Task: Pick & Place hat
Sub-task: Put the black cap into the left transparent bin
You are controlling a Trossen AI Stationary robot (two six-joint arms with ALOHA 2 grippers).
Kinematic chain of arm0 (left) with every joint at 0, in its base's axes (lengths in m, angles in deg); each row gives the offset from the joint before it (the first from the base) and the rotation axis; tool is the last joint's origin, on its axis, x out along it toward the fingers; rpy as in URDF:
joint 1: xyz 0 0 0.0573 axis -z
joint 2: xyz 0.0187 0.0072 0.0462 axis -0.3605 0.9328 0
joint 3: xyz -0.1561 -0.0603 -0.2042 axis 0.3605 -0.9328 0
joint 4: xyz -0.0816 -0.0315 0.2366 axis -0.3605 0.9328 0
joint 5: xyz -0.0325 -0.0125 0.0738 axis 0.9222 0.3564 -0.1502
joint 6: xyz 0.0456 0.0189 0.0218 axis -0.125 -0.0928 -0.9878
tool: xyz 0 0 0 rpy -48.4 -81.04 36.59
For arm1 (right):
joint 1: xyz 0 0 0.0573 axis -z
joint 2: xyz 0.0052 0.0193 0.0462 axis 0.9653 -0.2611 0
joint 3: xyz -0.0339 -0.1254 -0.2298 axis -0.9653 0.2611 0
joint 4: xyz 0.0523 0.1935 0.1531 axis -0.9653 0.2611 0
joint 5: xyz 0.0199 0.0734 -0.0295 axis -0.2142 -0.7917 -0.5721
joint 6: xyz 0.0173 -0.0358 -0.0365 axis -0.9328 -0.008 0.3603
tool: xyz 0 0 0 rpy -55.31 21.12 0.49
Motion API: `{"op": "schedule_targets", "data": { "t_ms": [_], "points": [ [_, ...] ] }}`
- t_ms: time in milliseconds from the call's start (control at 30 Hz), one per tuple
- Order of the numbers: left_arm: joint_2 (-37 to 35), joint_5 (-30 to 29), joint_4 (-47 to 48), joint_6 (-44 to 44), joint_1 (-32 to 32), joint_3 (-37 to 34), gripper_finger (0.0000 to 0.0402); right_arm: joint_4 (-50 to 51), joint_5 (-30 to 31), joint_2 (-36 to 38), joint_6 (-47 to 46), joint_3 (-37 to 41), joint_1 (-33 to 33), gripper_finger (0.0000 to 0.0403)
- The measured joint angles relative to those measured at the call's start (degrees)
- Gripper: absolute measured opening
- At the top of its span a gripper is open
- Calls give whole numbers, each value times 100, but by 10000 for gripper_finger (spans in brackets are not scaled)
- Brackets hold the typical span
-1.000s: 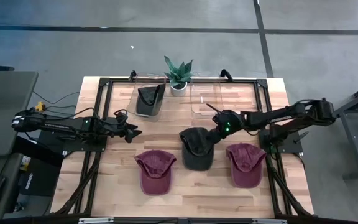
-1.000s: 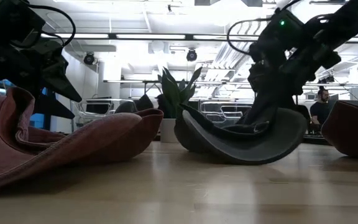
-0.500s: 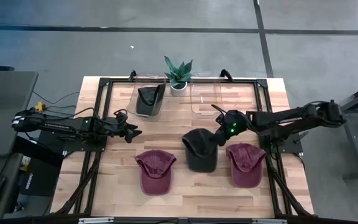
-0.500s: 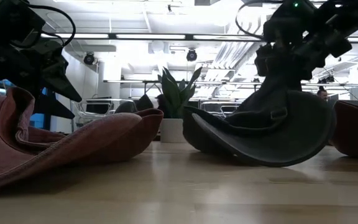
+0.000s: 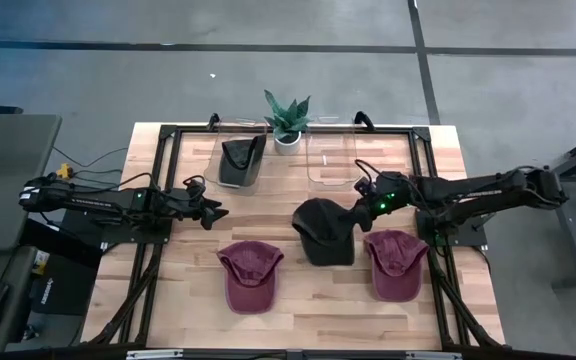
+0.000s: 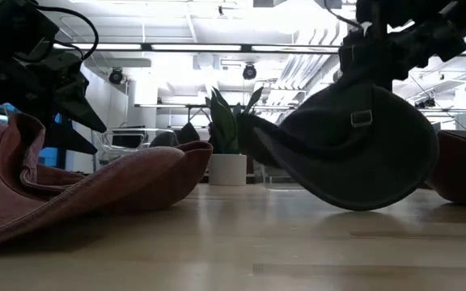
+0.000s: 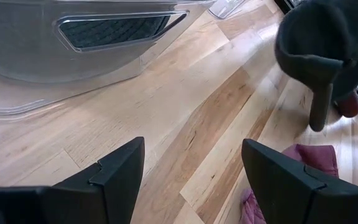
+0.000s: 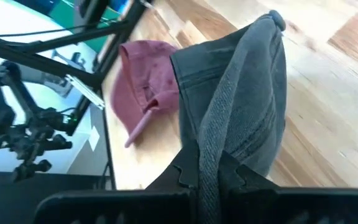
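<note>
Hanging clear of table [image 6: 233, 242]: grey cap [image 5: 326, 230] in right pincer [image 5: 356, 212].

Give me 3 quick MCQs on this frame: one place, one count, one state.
1. Where is the potted plant?
A. between the two clear bins at the table's far edge
B. on the maroon cap
C. in the right gripper

2. How many maroon caps lie on the table?
A. one
B. two
C. four

3. What state is the dark cap in?
A. flat on the table, untouched
B. gripped by the right gripper
C. inside a bin

Answers: 1 A, it stands between the bins; 2 B, one left of the dark cap, one right; 3 B, the right wrist view shows the fingers clamped on it.
</note>
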Motion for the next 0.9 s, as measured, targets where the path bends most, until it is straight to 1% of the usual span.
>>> {"op": "schedule_targets", "data": {
  "t_ms": [400, 567, 900],
  "points": [
    [2, 0, 0, -1, 0, 0, 261, -97, 64, 565, 35, -79, -74, 0],
    [2, 0, 0, -1, 0, 0, 261, 57, 81, 568, 376, -487, 0, 0],
    [2, 0, 0, 0, -1, 0, 261, 1065, 95, 194, 1098, -1584, 96, 0]
  ]
}}
